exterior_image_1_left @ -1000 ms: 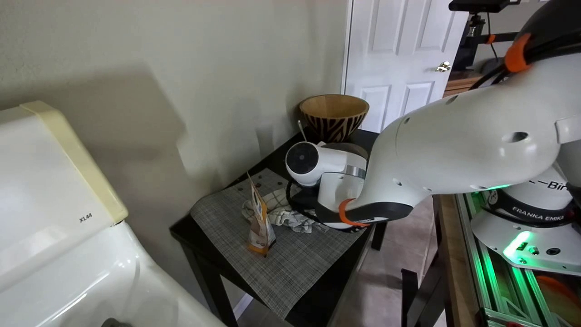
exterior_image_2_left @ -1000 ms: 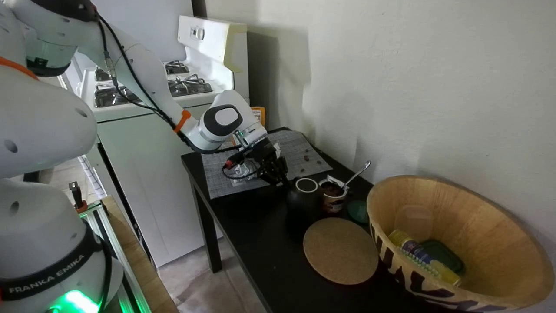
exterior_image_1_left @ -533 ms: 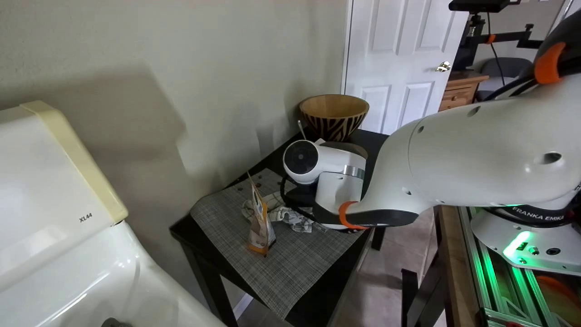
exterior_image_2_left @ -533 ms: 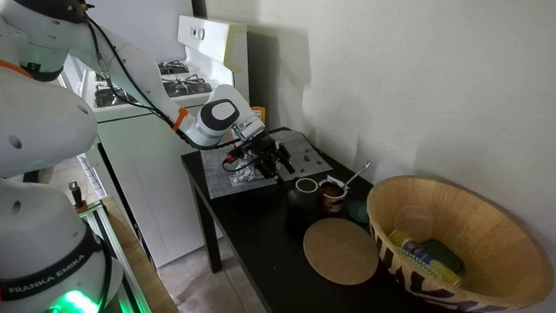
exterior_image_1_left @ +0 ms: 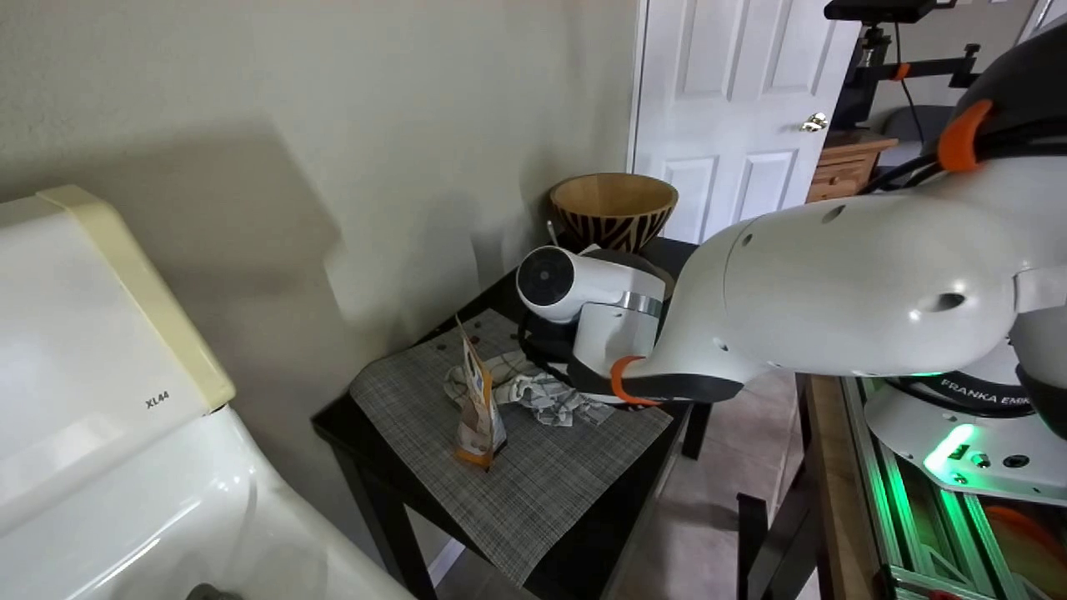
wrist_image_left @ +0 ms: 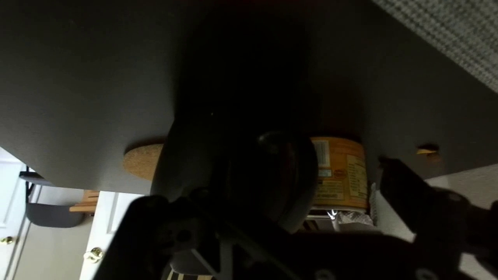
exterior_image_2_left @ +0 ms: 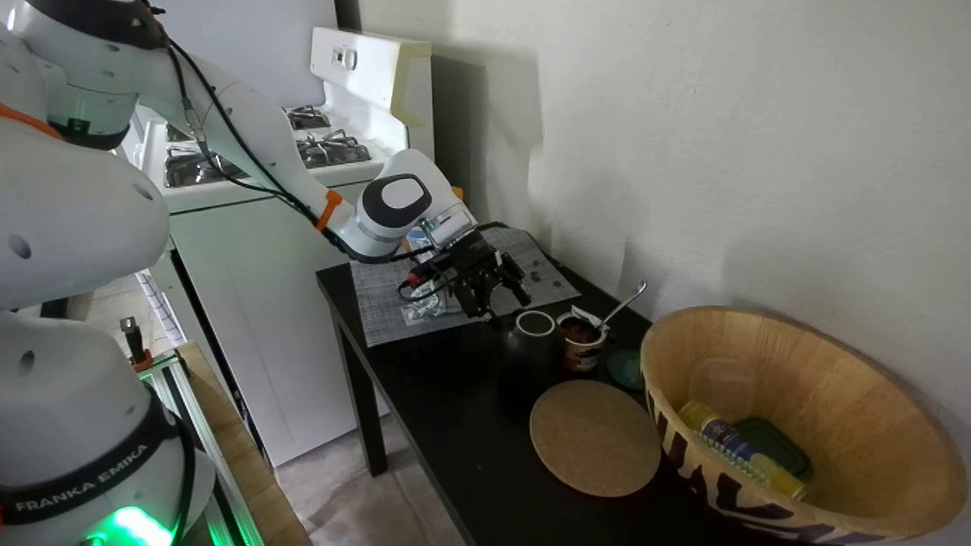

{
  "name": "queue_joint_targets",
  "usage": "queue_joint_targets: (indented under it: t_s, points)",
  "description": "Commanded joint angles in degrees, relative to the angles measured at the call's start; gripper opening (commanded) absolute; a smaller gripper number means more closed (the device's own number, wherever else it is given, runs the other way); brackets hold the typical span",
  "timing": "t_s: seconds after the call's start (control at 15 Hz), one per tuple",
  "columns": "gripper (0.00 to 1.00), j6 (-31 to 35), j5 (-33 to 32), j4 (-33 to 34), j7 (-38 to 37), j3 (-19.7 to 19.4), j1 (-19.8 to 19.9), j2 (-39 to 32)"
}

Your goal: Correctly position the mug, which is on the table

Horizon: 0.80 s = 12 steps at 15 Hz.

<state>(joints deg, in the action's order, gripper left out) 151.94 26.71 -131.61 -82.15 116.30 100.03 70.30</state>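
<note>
Over the worktop (exterior_image_1_left: 596, 542), in an exterior view, my arm (exterior_image_1_left: 617, 333) has shifted slightly. In an exterior view, my gripper (exterior_image_2_left: 503, 309) hangs spread near the mug (exterior_image_2_left: 527, 353), which stands unmoved on the worktop; positioning seems still ahead. Beside it, a tub (exterior_image_2_left: 582, 356) holds a spoon (exterior_image_2_left: 623, 306); the bowl (exterior_image_2_left: 865, 440) holds a yellow tube (exterior_image_2_left: 740, 447). In the wrist view, my gripper stands wide, holding nothing.

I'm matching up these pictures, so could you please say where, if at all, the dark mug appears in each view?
In an exterior view, the dark mug is below and slightly right of centre.
In an exterior view, it cannot be seen, probably hidden behind the arm.
In the wrist view, the dark mug shows large near the centre.
Landmark all three share: the grey placemat, top right in the wrist view.
</note>
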Motion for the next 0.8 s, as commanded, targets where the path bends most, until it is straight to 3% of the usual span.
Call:
queue_joint_targets:
  t_s: [0.0, 0.73]
  points:
    - [1.0, -2.22, 1.3, 0.84, -3.89, 0.39, 0.65, 1.58]
    - [1.0, -4.57, 3.39, -5.39, -5.87, 0.39, -3.04, 0.22]
